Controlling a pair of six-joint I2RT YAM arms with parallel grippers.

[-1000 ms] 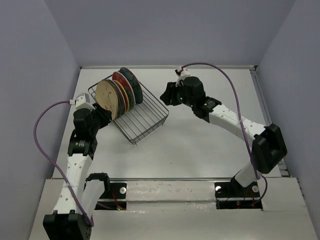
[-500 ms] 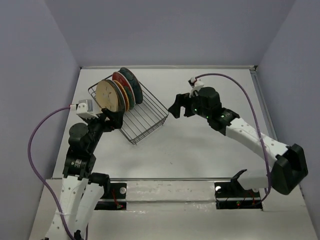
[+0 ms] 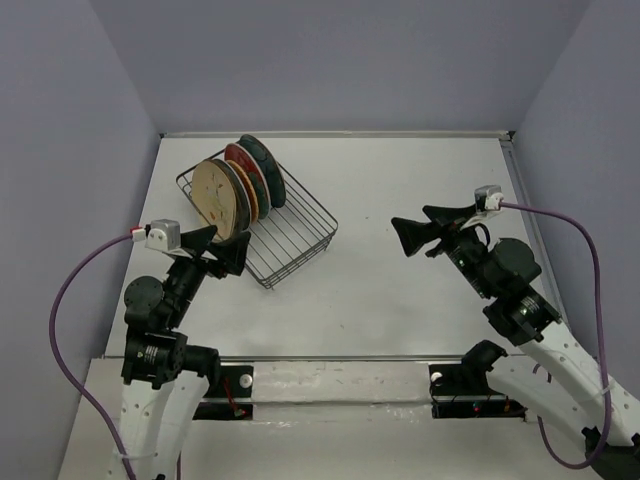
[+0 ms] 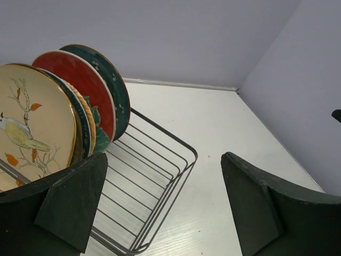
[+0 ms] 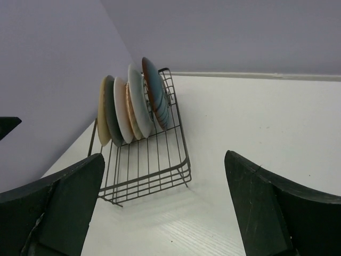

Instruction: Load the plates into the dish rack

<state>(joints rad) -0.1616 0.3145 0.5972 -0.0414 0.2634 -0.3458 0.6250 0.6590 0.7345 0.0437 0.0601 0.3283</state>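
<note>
Plates (image 3: 235, 185) in dish rack (image 3: 300, 235), left tool (image 3: 225, 247) near

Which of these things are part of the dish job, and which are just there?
Part of the job: plates, standing in the rack; dish rack; left pincer and right pincer, both open and empty.
Just there: table; purple cables on the arms.

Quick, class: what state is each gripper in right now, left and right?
Left gripper: open, holding nothing.
Right gripper: open, holding nothing.
</note>
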